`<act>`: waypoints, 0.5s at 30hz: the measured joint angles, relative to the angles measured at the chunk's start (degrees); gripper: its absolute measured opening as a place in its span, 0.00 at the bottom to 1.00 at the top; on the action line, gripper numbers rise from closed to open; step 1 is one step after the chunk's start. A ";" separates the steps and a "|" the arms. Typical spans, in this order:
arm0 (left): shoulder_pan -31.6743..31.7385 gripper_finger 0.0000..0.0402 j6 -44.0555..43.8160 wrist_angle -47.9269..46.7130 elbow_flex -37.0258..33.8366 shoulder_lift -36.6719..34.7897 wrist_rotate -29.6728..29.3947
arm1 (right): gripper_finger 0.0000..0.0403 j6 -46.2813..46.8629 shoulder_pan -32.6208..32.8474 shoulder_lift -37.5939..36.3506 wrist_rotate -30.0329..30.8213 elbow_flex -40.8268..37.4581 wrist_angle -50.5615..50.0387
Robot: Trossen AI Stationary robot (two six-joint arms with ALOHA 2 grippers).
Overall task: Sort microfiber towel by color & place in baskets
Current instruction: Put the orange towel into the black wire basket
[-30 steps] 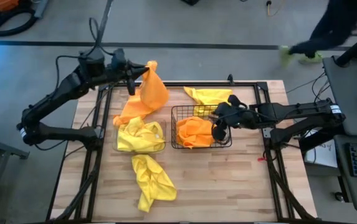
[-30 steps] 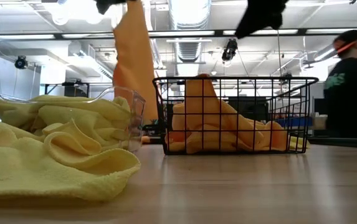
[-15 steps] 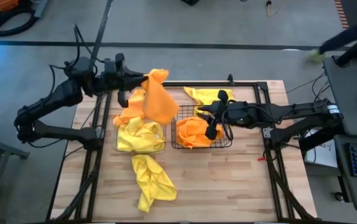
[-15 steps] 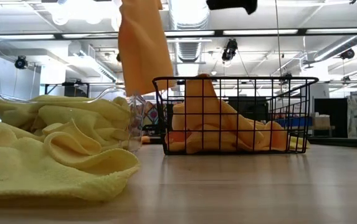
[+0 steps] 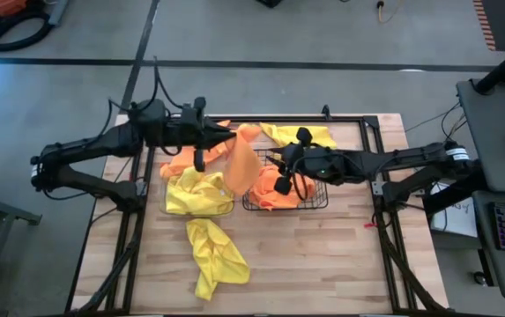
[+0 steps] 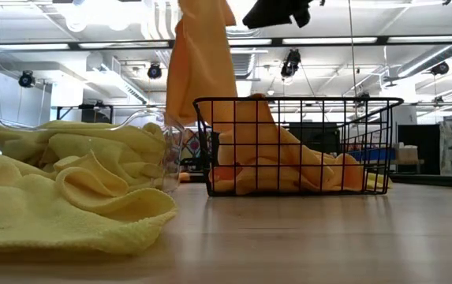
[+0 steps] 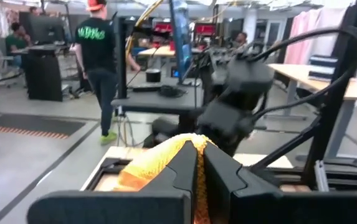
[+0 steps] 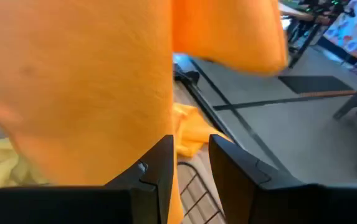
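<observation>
My left gripper [image 5: 227, 141] is shut on an orange towel [image 5: 241, 165] that hangs over the left rim of the black wire basket [image 5: 320, 206]; in the low view the towel [image 6: 202, 63] drops from the top edge. My right gripper [image 5: 274, 158] is open above the basket, right beside the hanging towel [image 8: 78, 81]; whether it touches the cloth I cannot tell. More orange towels [image 6: 289, 162] lie in the wire basket. Yellow towels [image 5: 197, 192] fill the clear bin [image 6: 170, 126]. My left gripper pinches the orange towel's bunched top [image 7: 166, 155] between its two fingers, which come level from the table's left. One layer or several, I cannot tell. The towel is lifted clear and hangs slack below the fingers.
A yellow towel [image 5: 215, 255] lies on the table near the front edge, another [image 5: 300, 135] beyond the wire basket, and an orange one [image 5: 180, 164] beyond the clear bin. Bare wood shows at the table's near right. People stand in the room beyond [image 7: 100, 68].
My left gripper has carried the orange towel from the table's far left corner toward the right and nearer, until it hangs at the wire basket's left rim. My right gripper has moved left over the basket toward the towel. A person beyond the far right corner has walked off.
</observation>
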 joint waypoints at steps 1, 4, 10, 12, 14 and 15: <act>-0.25 0.00 0.02 0.55 0.00 0.06 0.02 | 0.27 0.24 -0.30 0.29 -0.18 0.00 0.75; -0.85 0.00 0.07 0.88 0.00 0.39 0.06 | 0.36 0.94 -0.89 1.26 1.19 0.00 4.04; -1.21 0.00 -0.01 0.33 0.00 0.39 0.04 | 0.58 1.36 -1.42 1.89 6.54 0.07 6.13; -1.23 0.00 -0.50 0.06 0.00 0.39 0.04 | 0.64 1.17 -1.41 1.86 -3.97 0.07 6.32; -1.28 0.00 -1.00 0.12 0.00 0.45 0.06 | 0.69 0.67 -1.22 2.21 -13.93 0.07 8.38; -1.45 0.00 -1.33 0.19 0.00 0.45 0.05 | 0.70 1.31 -1.06 2.70 -15.01 0.07 10.45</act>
